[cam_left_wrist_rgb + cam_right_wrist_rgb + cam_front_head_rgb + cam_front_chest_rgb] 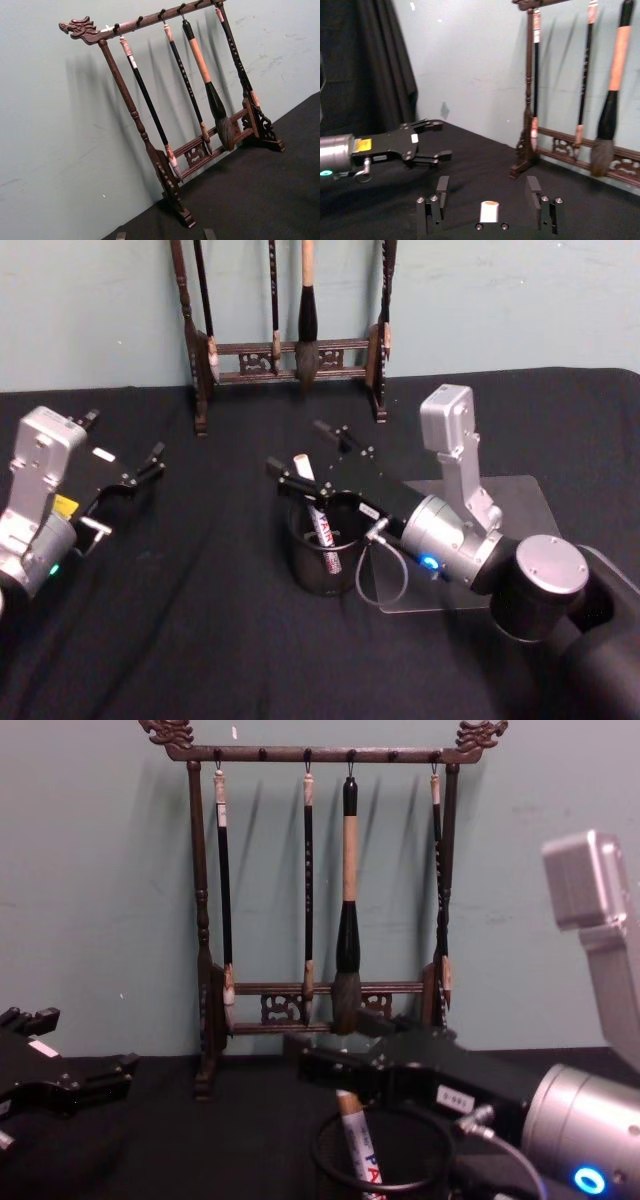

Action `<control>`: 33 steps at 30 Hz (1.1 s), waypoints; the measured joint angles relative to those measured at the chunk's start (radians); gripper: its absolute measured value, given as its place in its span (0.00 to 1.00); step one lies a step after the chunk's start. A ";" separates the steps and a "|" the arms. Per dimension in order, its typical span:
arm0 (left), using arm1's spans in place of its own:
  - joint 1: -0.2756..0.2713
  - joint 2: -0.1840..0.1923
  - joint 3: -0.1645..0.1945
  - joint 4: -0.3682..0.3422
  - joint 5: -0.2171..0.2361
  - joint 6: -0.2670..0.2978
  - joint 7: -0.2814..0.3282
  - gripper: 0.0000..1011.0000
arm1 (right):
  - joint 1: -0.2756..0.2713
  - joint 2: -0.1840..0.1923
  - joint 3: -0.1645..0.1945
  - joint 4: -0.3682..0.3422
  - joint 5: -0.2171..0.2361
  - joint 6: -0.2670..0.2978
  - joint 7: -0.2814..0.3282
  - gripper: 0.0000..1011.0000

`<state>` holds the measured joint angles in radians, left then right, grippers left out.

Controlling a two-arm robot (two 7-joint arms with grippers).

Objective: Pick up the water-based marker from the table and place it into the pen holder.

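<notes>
The water-based marker (318, 515) stands leaning inside the pen holder (310, 575), a round black mesh cup at the middle of the table. Its white body and top poke above the rim (316, 1152). My right gripper (305, 455) hovers open just over the cup. In the right wrist view its fingers (442, 186) stand on either side of the marker's top (489, 211) without touching it. My left gripper (152, 465) stays open at the left of the table, well away from the cup and empty.
A carved wooden brush rack (285, 355) with hanging brushes stands at the back against the wall. A clear plastic sheet (520, 500) lies under my right arm. Black cloth covers the table (180, 640).
</notes>
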<state>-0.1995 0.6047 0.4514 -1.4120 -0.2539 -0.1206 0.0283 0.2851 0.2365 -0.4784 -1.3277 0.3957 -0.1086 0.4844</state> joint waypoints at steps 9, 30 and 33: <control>0.000 0.000 0.000 0.000 0.000 0.000 0.000 0.99 | -0.004 0.032 0.043 -0.067 -0.006 0.042 -0.054 0.99; 0.000 0.000 0.000 0.000 0.000 0.000 0.000 0.99 | -0.065 0.176 0.157 -0.207 -0.041 0.271 -0.158 0.99; 0.000 0.000 0.000 0.000 0.000 0.000 0.000 0.99 | -0.069 0.193 0.158 -0.214 -0.051 0.318 -0.159 0.99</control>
<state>-0.1995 0.6047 0.4513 -1.4120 -0.2539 -0.1206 0.0283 0.2158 0.4297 -0.3204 -1.5412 0.3447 0.2098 0.3256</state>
